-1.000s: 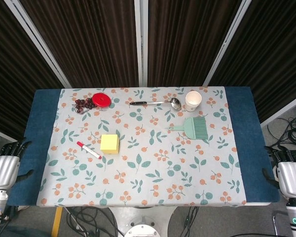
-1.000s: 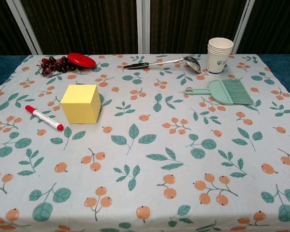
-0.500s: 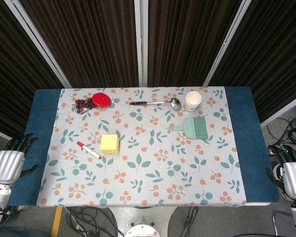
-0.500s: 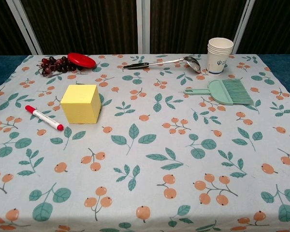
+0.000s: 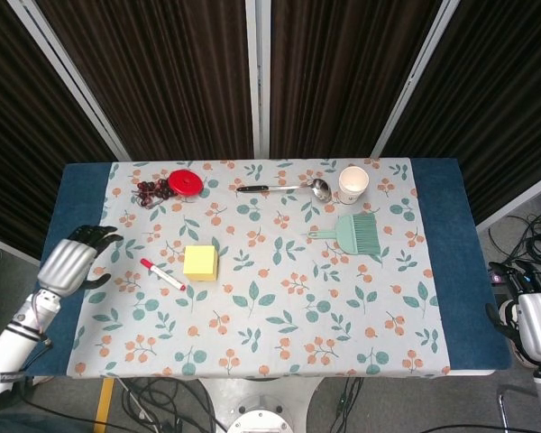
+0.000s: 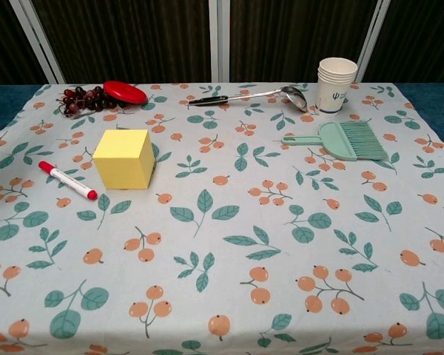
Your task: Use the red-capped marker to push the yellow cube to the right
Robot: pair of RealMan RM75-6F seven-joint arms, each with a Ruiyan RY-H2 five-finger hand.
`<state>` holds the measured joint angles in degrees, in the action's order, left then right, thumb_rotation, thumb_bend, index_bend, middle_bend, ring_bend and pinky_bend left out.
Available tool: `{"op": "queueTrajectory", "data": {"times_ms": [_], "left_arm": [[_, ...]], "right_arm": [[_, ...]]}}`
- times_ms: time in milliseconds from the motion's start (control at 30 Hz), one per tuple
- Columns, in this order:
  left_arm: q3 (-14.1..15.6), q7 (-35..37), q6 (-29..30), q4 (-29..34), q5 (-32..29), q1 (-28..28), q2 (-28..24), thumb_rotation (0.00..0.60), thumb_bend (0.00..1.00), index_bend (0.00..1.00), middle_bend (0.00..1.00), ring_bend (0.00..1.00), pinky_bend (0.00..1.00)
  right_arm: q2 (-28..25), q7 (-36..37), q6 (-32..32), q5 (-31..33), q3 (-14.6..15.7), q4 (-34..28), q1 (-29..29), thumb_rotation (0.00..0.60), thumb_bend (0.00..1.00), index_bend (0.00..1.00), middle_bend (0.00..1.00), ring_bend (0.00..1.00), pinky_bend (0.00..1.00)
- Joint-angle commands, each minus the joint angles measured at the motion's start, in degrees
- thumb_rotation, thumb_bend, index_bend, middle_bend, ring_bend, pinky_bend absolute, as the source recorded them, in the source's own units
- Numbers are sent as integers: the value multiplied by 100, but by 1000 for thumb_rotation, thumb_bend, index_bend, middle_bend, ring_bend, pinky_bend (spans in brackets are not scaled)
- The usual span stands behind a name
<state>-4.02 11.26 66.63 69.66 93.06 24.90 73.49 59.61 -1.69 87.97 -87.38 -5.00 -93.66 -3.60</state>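
Note:
The yellow cube [image 5: 201, 262] [image 6: 124, 157] stands on the floral cloth, left of centre. Just to its left lies the white marker with red caps [image 5: 163, 274] [image 6: 67, 180], slanted. My left hand [image 5: 69, 262] hovers over the cloth's left edge, left of the marker, holding nothing, fingers apart and slightly curled. My right hand [image 5: 538, 319] hangs off the table's right side, holding nothing. Neither hand shows in the chest view.
At the back left sit a red lid [image 5: 186, 181] and dark grapes [image 5: 151, 190]. A ladle [image 5: 284, 188] and stacked paper cups [image 5: 353, 184] are at the back, with a green brush [image 5: 355, 233] in front of them. Blue table [image 5: 451, 262] borders the cloth.
My left hand has moved right from beside the table, over the cloth's left edge toward the marker. The right hand has barely shifted. Objects stay still.

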Motion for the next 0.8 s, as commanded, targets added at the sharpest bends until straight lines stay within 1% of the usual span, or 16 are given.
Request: {"op": "queueTrajectory", "data": {"times_ms": [33,233,433,567,800], "left_arm": [[103,293,-368,-454,150,359,335,600,283,295,288,194,194],[304,609,-834,-1179,290,803,870,600,286,301,293,194,195],[505,768,-1031,-1683,378,1026,1270,600,287,317,313,194,196],[612,862,-1094,-1912,396,1109,1463,600,288,342,334,194,196],[712,982,-1124,-2214,387,1235,1745,600,290,374,363,199,198]], "right_arm": [[-1,-7,-13,9,3,-7,-2,600,217,209,312,144,262],[-3,-35,-53,40,19,-20,-2,600,217,209,312,144,262],[-4,-45,-87,101,23,-30,6,600,216,209,311,144,262],[6,-31,-98,115,28,-13,10,600,217,209,312,143,262],[17,-31,-146,141,32,-6,-4,600,217,209,312,144,262]]}}
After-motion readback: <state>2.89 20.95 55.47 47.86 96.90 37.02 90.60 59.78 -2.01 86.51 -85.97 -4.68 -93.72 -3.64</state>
